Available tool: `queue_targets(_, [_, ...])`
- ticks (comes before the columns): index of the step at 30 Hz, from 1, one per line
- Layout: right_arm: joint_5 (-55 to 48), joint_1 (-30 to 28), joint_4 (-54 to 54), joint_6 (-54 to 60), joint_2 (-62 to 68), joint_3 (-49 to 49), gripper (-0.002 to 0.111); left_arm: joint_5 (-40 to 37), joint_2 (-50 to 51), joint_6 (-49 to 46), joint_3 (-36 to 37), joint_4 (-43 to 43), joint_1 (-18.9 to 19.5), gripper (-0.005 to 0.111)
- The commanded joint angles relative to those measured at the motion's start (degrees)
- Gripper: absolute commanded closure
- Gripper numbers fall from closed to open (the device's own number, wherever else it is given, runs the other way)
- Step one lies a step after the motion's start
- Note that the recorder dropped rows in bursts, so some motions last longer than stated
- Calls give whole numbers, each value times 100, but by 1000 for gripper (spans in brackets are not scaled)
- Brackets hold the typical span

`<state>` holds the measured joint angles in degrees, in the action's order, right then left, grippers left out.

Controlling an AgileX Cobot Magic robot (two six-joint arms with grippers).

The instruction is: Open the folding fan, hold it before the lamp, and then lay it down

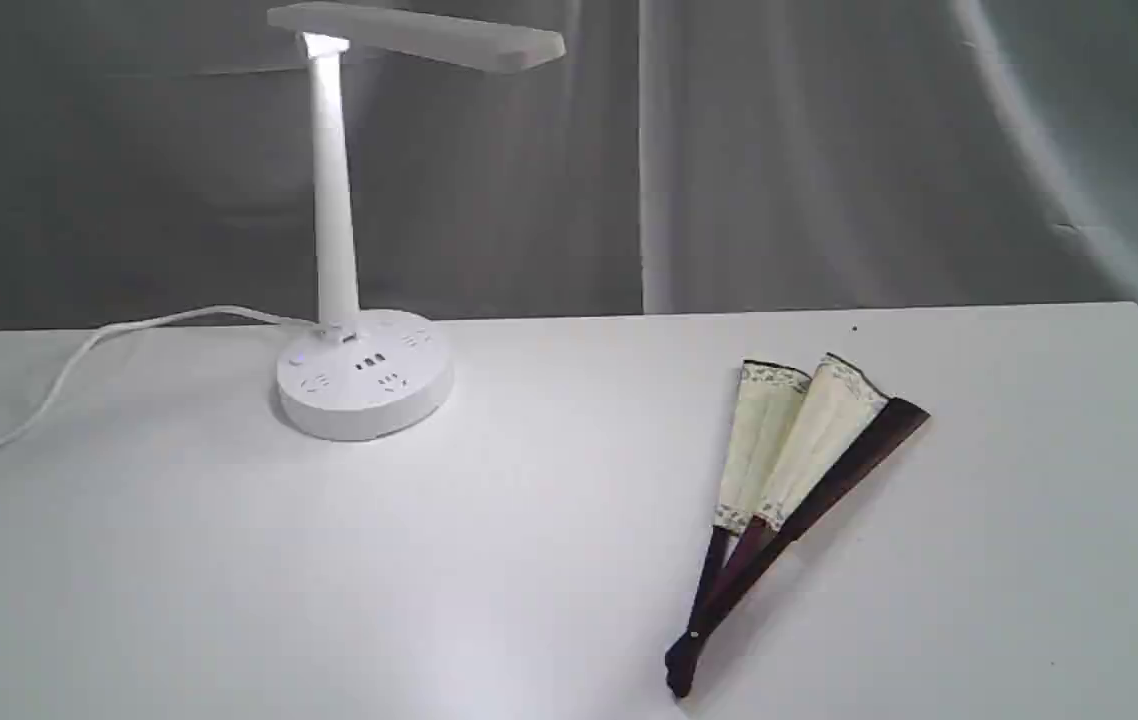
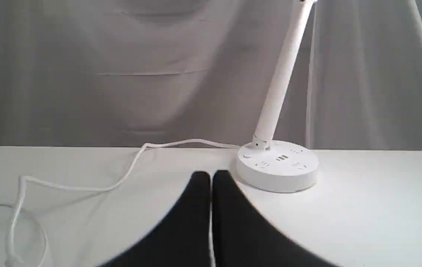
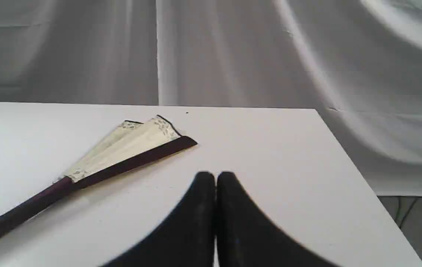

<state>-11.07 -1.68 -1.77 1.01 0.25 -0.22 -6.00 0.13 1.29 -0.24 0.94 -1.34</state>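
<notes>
You've got the fan [image 1: 799, 470] lying flat on the table [image 1: 179, 560], lower right of the outside pic. It's only a bit open: two cream folds show, w/ the dark outer stick on the right side. The pin end points at the bottom edge of the frame, and the wide end points up and to the right.

Your right gripper [image 3: 216, 178] is closed tight, tips pressed together, w/ nothing in it. In its own cam the fan lies near the tips but apart from them.

Your left gripper [image 2: 211, 178] is closed tight too, w/ nothing in it. It sits well back from the round base of the lamp [image 2: 277, 167], not touching it.

In the outside pic the lamp stands upper left, well apart from the fan. Its cord [image 1: 79, 365] runs off the left edge.

Hard to see:
- Both grippers are out of frame in the outside pic.
- The right cam cuts off the fan's pin end.
- The left cam cuts off the lamp's head.
- Marks on the cream paper are too small to make out.
</notes>
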Motion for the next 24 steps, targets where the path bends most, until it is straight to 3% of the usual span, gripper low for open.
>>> queue_targets(1, [54,-17,56,-3,-25,22,108,73,-13,11,24,18,8,107])
queue_targets(10, [432,-17,56,-19,-25,22,108,81,-13,32,24,18,8,107])
queue_targets(18, [410,-17,56,-19,-25,-138,108,-181,-13,612,7,18,8,107])
queue_targets(24, [318,-17,56,-5,-25,-673,108,-545,-13,712,-686,18,8,107])
